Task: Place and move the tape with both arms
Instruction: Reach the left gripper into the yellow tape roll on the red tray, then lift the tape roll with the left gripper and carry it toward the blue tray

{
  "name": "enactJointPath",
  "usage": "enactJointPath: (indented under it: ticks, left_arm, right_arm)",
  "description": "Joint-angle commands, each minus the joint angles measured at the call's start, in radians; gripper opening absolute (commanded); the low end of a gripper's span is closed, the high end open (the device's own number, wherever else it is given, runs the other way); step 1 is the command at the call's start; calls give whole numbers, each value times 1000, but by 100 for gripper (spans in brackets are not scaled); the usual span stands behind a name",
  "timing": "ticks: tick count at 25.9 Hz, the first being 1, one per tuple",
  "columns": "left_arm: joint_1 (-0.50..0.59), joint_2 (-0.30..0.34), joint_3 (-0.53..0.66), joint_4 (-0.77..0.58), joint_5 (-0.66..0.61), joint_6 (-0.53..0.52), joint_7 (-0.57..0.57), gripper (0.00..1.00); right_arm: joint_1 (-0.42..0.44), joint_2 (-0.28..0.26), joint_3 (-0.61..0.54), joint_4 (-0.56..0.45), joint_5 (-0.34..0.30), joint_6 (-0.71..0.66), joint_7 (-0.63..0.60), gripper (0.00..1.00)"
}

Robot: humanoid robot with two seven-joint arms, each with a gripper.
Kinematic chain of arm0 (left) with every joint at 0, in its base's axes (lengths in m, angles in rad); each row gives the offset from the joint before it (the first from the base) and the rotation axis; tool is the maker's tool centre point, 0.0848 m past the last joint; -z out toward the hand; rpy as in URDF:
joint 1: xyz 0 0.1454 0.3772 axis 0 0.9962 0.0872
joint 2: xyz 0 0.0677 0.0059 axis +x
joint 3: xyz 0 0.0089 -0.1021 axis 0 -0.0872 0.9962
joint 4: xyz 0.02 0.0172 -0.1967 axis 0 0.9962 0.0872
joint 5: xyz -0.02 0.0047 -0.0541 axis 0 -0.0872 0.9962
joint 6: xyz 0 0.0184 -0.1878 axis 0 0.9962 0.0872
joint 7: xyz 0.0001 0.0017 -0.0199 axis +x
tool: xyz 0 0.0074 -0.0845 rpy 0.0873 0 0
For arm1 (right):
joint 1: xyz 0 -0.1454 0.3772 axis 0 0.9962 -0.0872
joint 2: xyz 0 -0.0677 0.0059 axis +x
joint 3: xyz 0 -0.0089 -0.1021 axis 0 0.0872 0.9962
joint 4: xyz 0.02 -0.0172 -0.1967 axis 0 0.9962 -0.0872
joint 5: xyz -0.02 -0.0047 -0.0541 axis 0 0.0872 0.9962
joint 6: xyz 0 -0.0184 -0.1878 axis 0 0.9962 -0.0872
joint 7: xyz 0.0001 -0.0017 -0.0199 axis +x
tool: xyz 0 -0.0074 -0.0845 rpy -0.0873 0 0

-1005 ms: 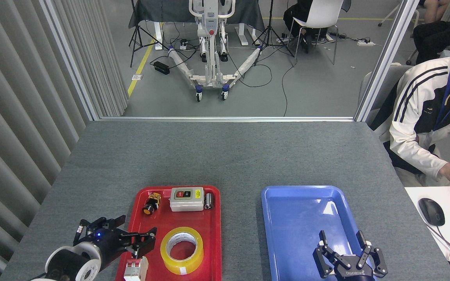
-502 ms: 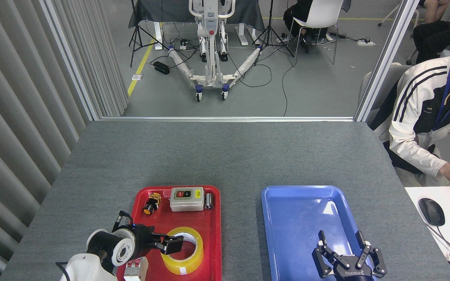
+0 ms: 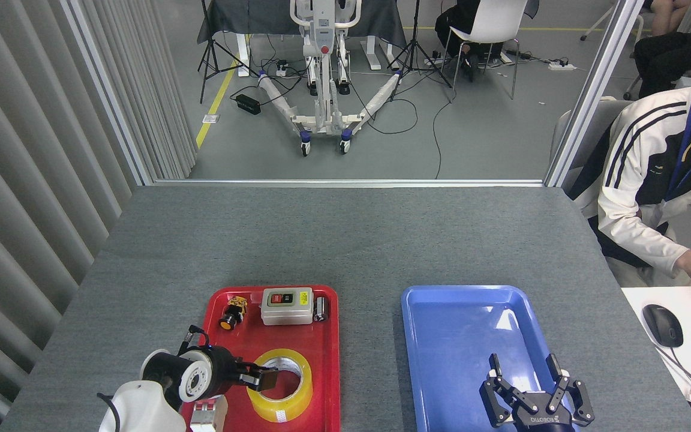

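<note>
Progress: early, we judge. Tape (image 3: 280,384) not yet lifted; it lies flat in the red tray (image 3: 329,336), near end. Pick, move and placing are all left.
Left gripper (image 3: 263,379): ours, over the roll's left rim, dark fingertips at the rim and core hole. Whether they've clamped the wall, we can't tell; too dark and end-on.
Right gripper (image 3: 536,393): ours, fingers spread wide, holding nothing, hovering over near end of blue tray (image 3: 435,336).
Likely drop spot: blue tray, w/ nothing in it; that's our guess only.
Tape feel: glossy translucent yellow band, pale core ring inside, round w/ open centre. Smooth sides, prob. slippery; rim grip looks the safer option.
Trays: smooth shiny plastic, rounded corners, raised lips. Red and blue sit side by side, apart.
Table (image 3: 345,240): grey, felt-like matte cover.
Other bits in red tray: grey switch box (image 3: 286,305), small yellow-black part (image 3: 233,312), dark cylinder (image 3: 321,308) at far end; white-red piece (image 3: 204,414) at near edge by our left wrist.
Bystander: person (image 3: 651,174) seated right, at a desk.
</note>
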Motion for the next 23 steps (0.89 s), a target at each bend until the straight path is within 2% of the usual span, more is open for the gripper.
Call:
enactJointPath:
  ticks: [1,2,3,4,5,15,17,19,21,23]
  left_arm:
    - [-4,3,-1,9,-2,-2,1,59]
    - [-3,3,-1,9,-2,-5,1,51]
    - [-1,2,-1,9,0,-17,1,36]
    - [2,-1,-5,8,1,-28,1,14]
    - [7,-4,-14,2,2,-48,1,0]
    - [-1,-14,-24,-20,23,-140,8,0]
    - [-18,-14,-23,-49,71,-206,25,0]
    - [-29,-14,-18,-69,179,-299,73,0]
    - [-29,-27,-17,-63,275,-410,145,0]
    - [-30,-60,-24,-44,301,-505,232,0]
  right_arm:
    - [0,-1,0,0,0,0,-2,100]
    - [2,-1,0,0,0,0,-2,100]
    - [2,-1,1,0,0,0,-2,100]
    - [5,-1,0,0,0,0,-2,100]
    - [5,-1,0,0,0,0,-2,100]
    - [6,-1,1,0,0,0,-2,100]
    - [6,-1,1,0,0,0,-2,100]
    - [6,-1,1,0,0,-2,-2,100]
    - [6,-1,1,0,0,-2,-2,100]
    - [6,-1,1,0,3,-8,-7,100]
